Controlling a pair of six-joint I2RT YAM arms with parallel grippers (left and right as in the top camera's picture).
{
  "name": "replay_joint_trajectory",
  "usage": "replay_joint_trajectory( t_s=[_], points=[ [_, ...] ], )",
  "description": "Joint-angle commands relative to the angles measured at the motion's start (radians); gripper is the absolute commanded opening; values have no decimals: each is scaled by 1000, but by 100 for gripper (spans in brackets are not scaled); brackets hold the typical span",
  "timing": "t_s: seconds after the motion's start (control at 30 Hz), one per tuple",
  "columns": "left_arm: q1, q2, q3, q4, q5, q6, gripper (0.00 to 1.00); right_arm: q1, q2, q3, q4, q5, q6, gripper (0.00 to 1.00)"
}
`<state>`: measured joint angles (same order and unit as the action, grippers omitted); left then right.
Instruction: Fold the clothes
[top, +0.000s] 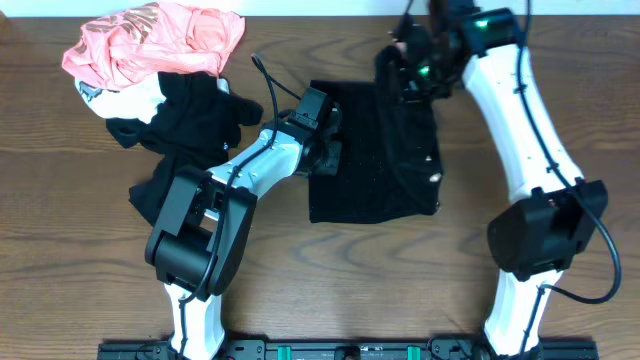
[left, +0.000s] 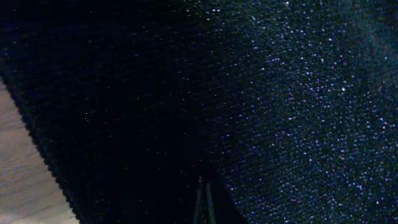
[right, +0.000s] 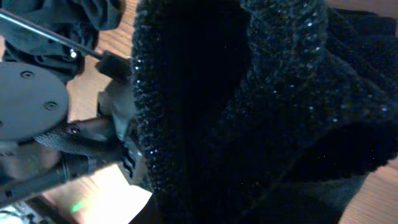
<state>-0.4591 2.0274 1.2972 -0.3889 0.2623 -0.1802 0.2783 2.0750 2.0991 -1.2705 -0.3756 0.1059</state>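
The clothes (top: 375, 170), a black fuzzy knit garment with small pale buttons (top: 434, 178) along its right edge, lie in the middle of the table. My left gripper (top: 328, 150) rests low at the garment's left edge. In the left wrist view the knit (left: 298, 93) fills the frame and the gripper (left: 203, 204) shows as two thin fingers pressed together. My right gripper (top: 405, 68) holds the far edge lifted off the table. In the right wrist view bunched knit (right: 249, 93) hangs in folds and hides the fingers.
A salmon-pink garment (top: 150, 40) lies at the far left on a thinner smooth black garment (top: 190, 120). Bare wooden table (top: 80, 200) shows left, right and in front of the knit. My left arm (right: 56, 143) appears in the right wrist view.
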Motion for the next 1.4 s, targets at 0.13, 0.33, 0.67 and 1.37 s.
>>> replay_joint_trajectory(
  t_s=[0.13, 0.33, 0.67, 1.37],
  points=[
    [3, 32, -13, -22, -27, -1, 6, 75, 7, 23, 18, 35, 71, 1],
    [15, 15, -10, -68, -26, -9, 7, 77, 34, 18, 18, 27, 74, 1],
    [97, -114, -8, -201, 45, -69, 7, 77, 39, 18, 22, 27, 73, 1],
    [157, -447, -8, -220, 40, -72, 8, 175, 72, 14, 77, 31, 73, 45]
  ],
)
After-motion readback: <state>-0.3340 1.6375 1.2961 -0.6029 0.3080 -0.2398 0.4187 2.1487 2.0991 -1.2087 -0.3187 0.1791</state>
